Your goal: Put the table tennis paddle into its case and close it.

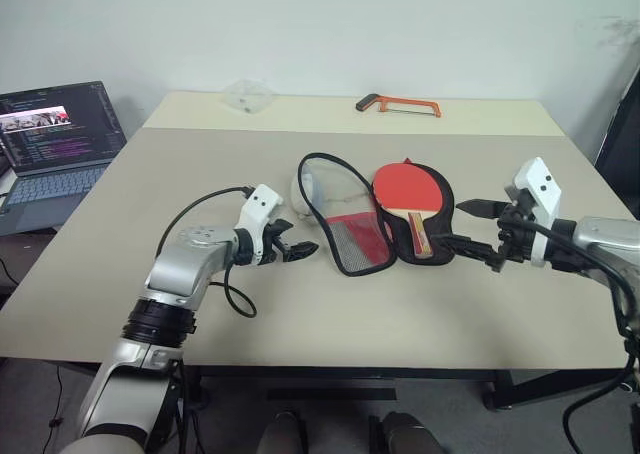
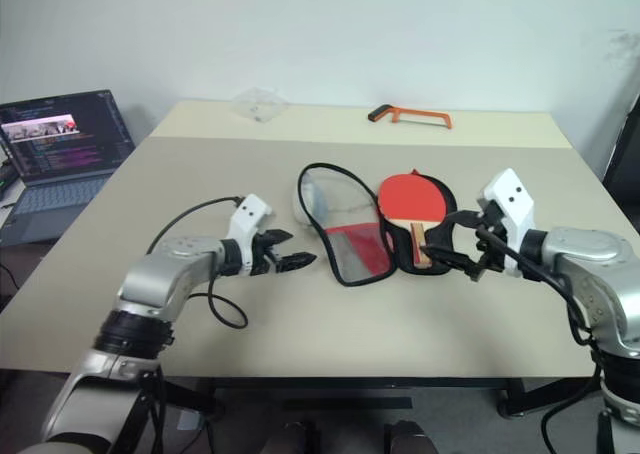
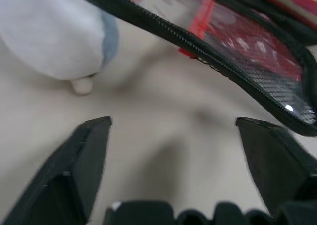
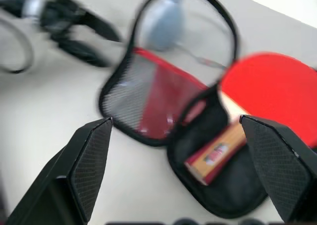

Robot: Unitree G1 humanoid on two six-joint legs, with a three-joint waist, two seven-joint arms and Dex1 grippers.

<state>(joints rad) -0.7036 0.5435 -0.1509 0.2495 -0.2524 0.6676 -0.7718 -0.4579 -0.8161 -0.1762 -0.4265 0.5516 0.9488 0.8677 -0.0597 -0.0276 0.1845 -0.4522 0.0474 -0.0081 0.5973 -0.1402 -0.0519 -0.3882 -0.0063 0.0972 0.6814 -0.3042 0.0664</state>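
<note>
Both arms are reaching low over the table [image 1: 300,314], the left gripper [image 1: 303,249] and right gripper [image 1: 462,224] with jaws released, flanking the open case [image 1: 345,214] holding the table tennis paddle [image 1: 405,189].

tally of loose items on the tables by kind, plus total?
Table tennis paddle: 1
Case, lying open: 1
Hacksaw: 1
White and blue plush toy: 1
Clear plastic wrapper: 1
Laptop: 1
Total: 6
</note>
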